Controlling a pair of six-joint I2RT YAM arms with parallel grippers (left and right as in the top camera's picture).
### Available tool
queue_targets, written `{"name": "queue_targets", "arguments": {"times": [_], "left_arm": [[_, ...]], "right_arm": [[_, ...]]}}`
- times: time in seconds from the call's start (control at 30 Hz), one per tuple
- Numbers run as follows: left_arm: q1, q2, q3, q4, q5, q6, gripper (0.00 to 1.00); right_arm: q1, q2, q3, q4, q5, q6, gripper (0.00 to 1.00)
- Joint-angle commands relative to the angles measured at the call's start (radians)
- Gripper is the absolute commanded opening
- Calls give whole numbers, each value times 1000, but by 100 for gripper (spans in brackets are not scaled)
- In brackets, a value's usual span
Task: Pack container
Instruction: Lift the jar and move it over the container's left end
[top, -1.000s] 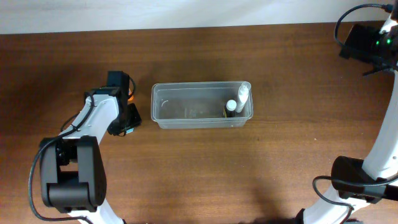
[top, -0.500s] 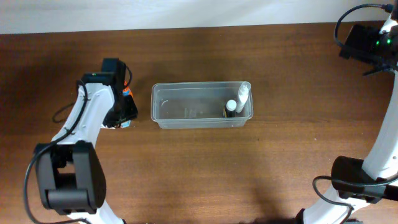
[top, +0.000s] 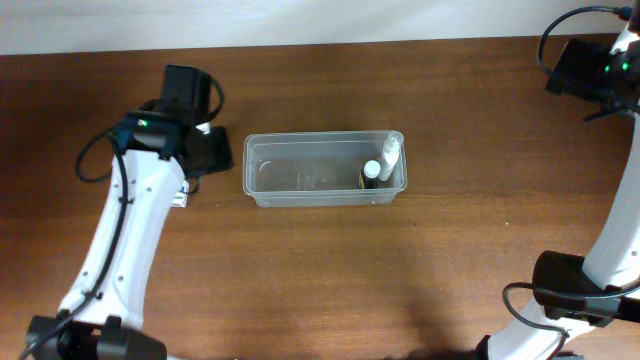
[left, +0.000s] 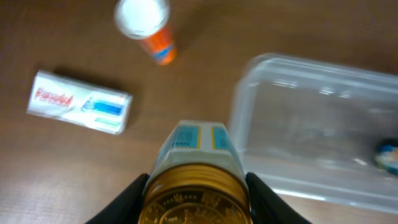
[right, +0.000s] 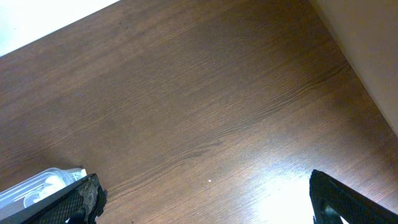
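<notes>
Table (top: 400, 280): dark brown wood.
Box (left: 79, 102): white, red-and-blue print, lying flat, to my left.
Bottle (left: 149, 30): orange, white cap, beyond the box.

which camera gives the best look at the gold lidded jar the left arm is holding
The left wrist view: the jar fills the lower middle, its gold-lidded end facing the camera, clamped between dark fingers. Overhead, the left gripper covers most of it. The right wrist view does not show it.
</notes>
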Motion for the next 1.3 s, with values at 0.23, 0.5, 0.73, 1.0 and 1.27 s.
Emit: {"name": "queue_targets", "arguments": {"times": [0.23, 0.5, 0.73, 1.0, 1.27], "left_arm": [[-167, -11, 25, 143, -9, 39, 34], [-202, 66, 25, 171, -23, 38, 33], [-207, 169, 25, 171, -14, 38, 34], [-207, 232, 24, 171, -14, 38, 33], [-207, 321, 24, 172, -4, 38, 33]], "right_arm": [[-4, -17, 16, -6, 12, -7, 98], [-4, -17, 16, -6, 12, -7, 98], [-4, -17, 16, -6, 12, -7, 98], [-4, -17, 16, -6, 12, -7, 98], [-4, -17, 16, -6, 12, -7, 98]]}}
